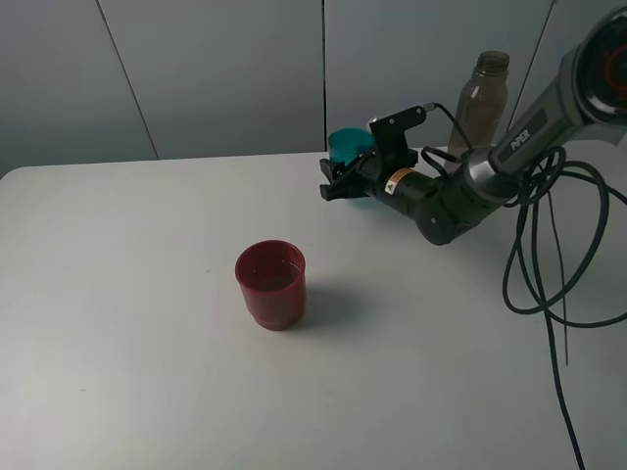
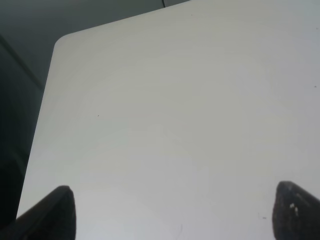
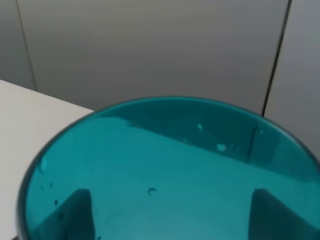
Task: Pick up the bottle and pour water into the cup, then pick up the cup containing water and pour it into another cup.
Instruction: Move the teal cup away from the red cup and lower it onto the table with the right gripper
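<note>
My right gripper (image 1: 338, 182) is shut on the teal cup (image 1: 345, 145) at the back of the table, right of centre. In the right wrist view its two fingers show dark through the cup's wall (image 3: 165, 165), with droplets inside; the gripper (image 3: 172, 215) clamps it from both sides. Whether the cup's base touches the table is hidden behind the gripper. The red cup (image 1: 271, 284) stands upright mid-table, well in front and to the left. The smoky bottle (image 1: 482, 103) stands upright behind the right arm. My left gripper (image 2: 177, 210) hangs open over bare table, holding nothing.
Black cables (image 1: 549, 255) loop over the table's right side. The white table (image 1: 147, 343) has a rounded corner (image 2: 62, 42) near the left gripper, with a dark drop beyond it. A grey panelled wall runs behind the table.
</note>
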{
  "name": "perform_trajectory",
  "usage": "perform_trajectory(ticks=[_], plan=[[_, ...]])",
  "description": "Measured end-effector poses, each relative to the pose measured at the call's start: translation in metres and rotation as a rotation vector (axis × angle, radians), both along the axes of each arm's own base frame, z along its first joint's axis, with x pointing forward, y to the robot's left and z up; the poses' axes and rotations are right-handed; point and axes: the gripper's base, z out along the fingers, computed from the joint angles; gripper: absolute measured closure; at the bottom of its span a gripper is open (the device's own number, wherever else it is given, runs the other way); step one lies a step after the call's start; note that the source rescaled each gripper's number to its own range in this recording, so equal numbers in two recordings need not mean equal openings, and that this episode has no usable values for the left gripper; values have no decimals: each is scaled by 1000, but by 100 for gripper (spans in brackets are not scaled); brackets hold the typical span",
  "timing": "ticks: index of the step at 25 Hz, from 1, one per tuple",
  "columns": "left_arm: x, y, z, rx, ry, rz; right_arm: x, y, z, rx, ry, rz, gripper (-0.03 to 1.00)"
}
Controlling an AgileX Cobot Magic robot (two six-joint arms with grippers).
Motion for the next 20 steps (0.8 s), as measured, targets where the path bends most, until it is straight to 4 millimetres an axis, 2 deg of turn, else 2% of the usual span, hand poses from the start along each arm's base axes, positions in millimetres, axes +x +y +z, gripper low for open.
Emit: perform_trajectory(ticks=[4, 15, 17, 18, 20], plan=[[0, 0, 0, 0, 0, 0, -1, -2, -8, -20, 49, -17, 93], [0, 0, 0, 0, 0, 0, 0, -3, -8, 39, 90, -52, 93], [0, 0, 0, 0, 0, 0, 0, -3, -8, 49, 95, -56, 85], [0, 0, 0, 0, 0, 0, 0, -3, -9, 52, 99, -57, 78], [0, 0, 0, 0, 0, 0, 0, -3, -9, 60, 108, -61, 53]])
